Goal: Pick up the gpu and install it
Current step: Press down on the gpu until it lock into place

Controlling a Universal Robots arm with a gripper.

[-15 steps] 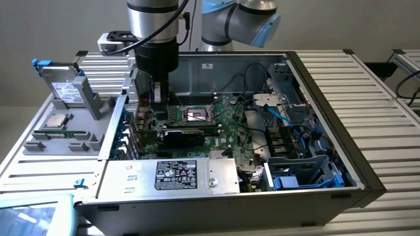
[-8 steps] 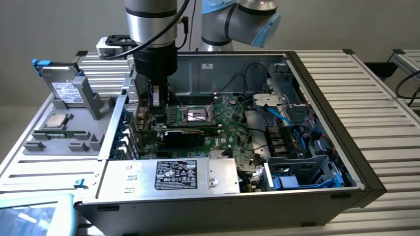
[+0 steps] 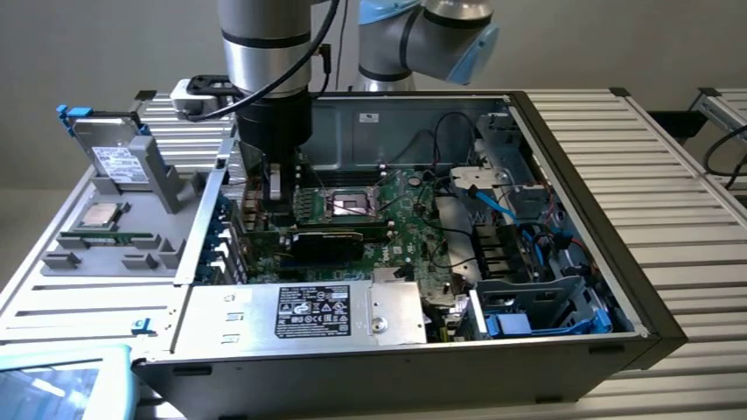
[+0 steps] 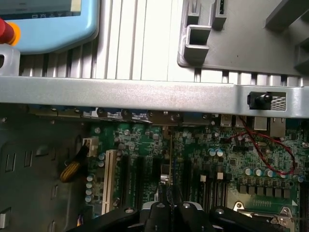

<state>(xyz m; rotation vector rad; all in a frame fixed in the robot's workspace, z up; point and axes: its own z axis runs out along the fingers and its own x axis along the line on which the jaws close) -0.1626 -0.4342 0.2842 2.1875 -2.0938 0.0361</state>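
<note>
The arm reaches down into the open computer case (image 3: 583,346), with the end effector (image 3: 278,203) low over the green motherboard (image 3: 386,219). In the wrist view the end effector (image 4: 170,205) has its fingers drawn in narrow, pinching the thin top edge of the graphics card (image 4: 171,159), which stands on edge among the long dark slots of the motherboard (image 4: 231,154). In the exterior view the graphics card (image 3: 327,241) shows as a dark slab standing just at 4 o'clock from the end effector, near the middle of the board. Whether it is fully seated in a slot I cannot tell.

The processor socket (image 3: 350,206) lies just at 3 o'clock from the end effector. The power supply (image 3: 306,312), with its black label, fills the case at 6 o'clock. Outside the case, at 9 o'clock, a grey parts tray (image 3: 117,245) on the ribbed tabletop (image 3: 666,149) carries a drive (image 3: 111,157) standing upright with a white label.
</note>
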